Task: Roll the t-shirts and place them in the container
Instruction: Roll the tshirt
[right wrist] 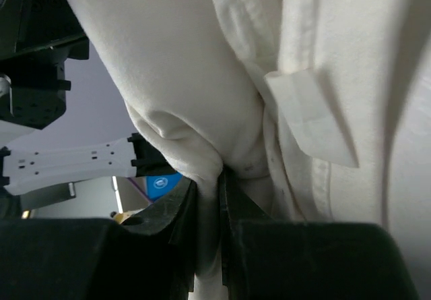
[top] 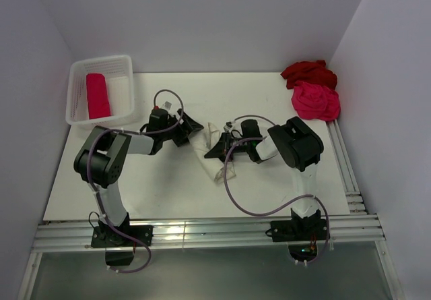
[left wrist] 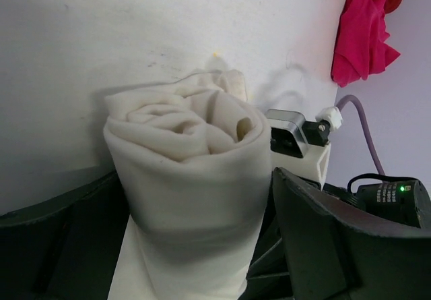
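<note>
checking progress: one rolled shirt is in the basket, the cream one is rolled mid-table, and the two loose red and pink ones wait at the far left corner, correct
No: the dark red t-shirt and hot pink t-shirt wait at the far right corner, not the left; the top external view shows it. The rest holds: the pink-red roll in the basket, the cream-white t-shirt rolled mid-table.

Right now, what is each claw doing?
Left claw: open, straddling the rolled cream t-shirt.
Right claw: shut on a fold of it.
</note>
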`<act>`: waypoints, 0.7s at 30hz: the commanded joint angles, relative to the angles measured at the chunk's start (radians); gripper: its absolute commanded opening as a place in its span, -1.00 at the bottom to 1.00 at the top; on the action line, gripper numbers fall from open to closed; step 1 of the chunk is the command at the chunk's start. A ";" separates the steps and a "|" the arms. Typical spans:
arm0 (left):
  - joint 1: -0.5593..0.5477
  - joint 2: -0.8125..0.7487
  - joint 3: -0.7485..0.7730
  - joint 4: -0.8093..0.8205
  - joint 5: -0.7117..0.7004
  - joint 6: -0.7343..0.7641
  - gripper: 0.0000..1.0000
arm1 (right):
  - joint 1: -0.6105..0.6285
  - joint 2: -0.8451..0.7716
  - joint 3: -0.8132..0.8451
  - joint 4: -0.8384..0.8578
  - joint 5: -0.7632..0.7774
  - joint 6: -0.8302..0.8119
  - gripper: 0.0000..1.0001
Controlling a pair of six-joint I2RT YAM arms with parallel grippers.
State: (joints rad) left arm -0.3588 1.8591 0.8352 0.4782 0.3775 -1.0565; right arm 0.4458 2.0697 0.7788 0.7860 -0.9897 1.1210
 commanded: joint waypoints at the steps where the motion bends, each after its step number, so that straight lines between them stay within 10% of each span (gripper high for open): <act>1: -0.032 0.038 0.030 0.025 0.006 0.029 0.72 | -0.002 0.073 -0.023 -0.013 -0.003 0.048 -1.00; 6: -0.043 0.071 0.036 0.069 0.009 0.012 0.50 | -0.013 0.110 -0.023 0.076 -0.024 0.140 -1.00; 12: -0.048 0.109 0.088 0.037 0.014 0.032 -0.71 | -0.013 0.104 0.022 -0.043 -0.032 0.064 -1.00; 15: -0.048 0.117 0.122 -0.013 0.009 0.044 -0.98 | -0.015 0.081 0.048 -0.186 -0.032 -0.033 -1.00; 21: -0.048 0.115 0.200 -0.151 -0.052 0.095 -0.99 | -0.013 0.001 0.111 -0.490 -0.006 -0.231 -0.01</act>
State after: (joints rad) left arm -0.3985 1.9633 0.9749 0.3832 0.3820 -1.0119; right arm 0.4248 2.0983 0.8848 0.5858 -1.0698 1.0588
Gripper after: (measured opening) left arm 0.292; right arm 0.457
